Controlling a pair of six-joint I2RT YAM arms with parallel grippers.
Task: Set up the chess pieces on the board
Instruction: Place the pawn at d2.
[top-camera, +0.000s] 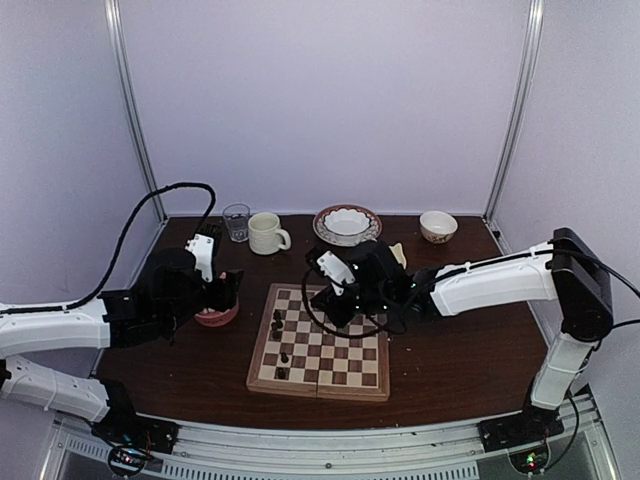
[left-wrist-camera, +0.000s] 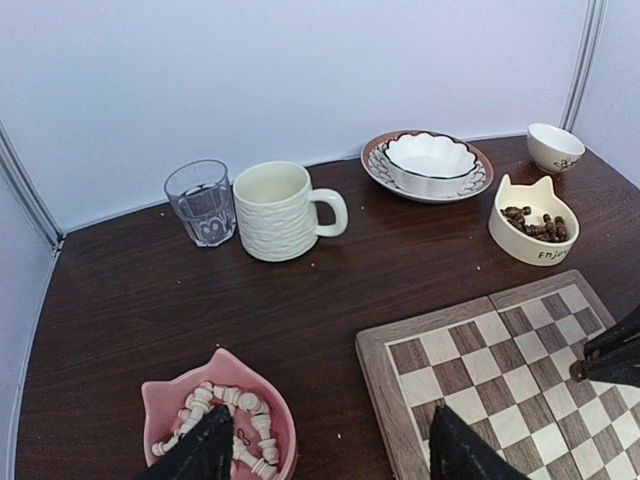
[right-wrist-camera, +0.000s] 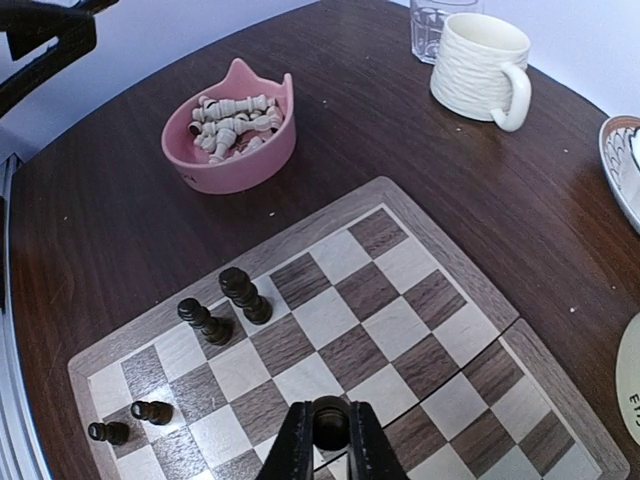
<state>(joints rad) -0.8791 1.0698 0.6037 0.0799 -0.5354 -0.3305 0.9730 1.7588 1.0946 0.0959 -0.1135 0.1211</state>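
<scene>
The dark wooden bench carries everything. The board lies open and flat at the lower middle of the overhead view, most of its squares bare. Just off its upper left corner sits a pink bowl with cat ears, heaped with cream pieces lying criss-cross on one another. A cream bowl of the same shape, at the right of the left wrist view, holds a small clump of dark pieces.

The left end effector hovers by the pink bowl, its jaws spread wide with nothing between them. The right end effector is over the board at the bottom centre of its own view, jaws drawn narrow around the rounded head of one dark piece. Four standing pieces are upright on squares at the lower left of that view.

From where I stand these look like light, hard turned wood that will not crush. They are smooth and slim on a small foot, though, so likely to slip in a loose pinch or topple when let go. The sound hold seems high, at the head or neck, from straight above, leaving the base free to land flat. In the heap, I would go for a piece on top, across its stem.
</scene>
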